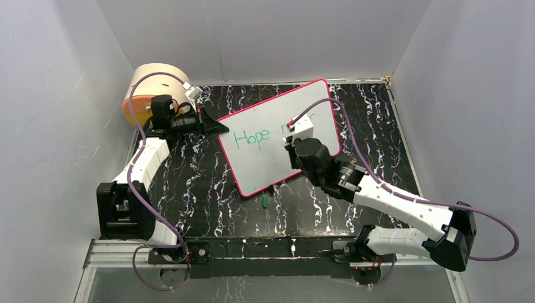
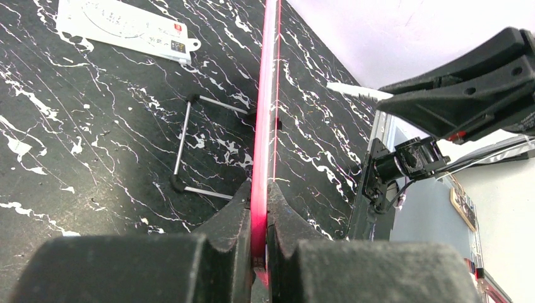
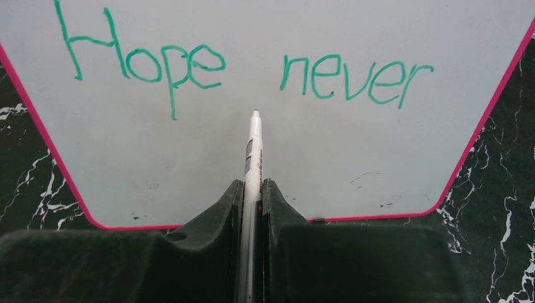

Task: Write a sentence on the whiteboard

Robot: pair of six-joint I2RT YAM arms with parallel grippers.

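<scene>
Writing half done: "Hope never" (image 3: 246,69) on white pink-rimmed whiteboard (image 1: 265,164). Right fingers (image 3: 253,199) pinching white pen (image 3: 253,145); left fingers (image 2: 258,208) clamping rim. Next: moving tip toward 8 o'clock, starting "fades."

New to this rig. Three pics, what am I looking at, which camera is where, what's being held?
Two robot arms are bolted at the near edge of a black marbled table. The overhead view comes from a fixed camera above and behind them; the other two come from cameras on each wrist.

The left gripper is shut on the pink rim of the whiteboard, steadying it. The right gripper is shut on a white pen, tip pointing at the board below the green words "Hope never".

Also on the table: a small green cap, a printed white card and a wire stand.
</scene>
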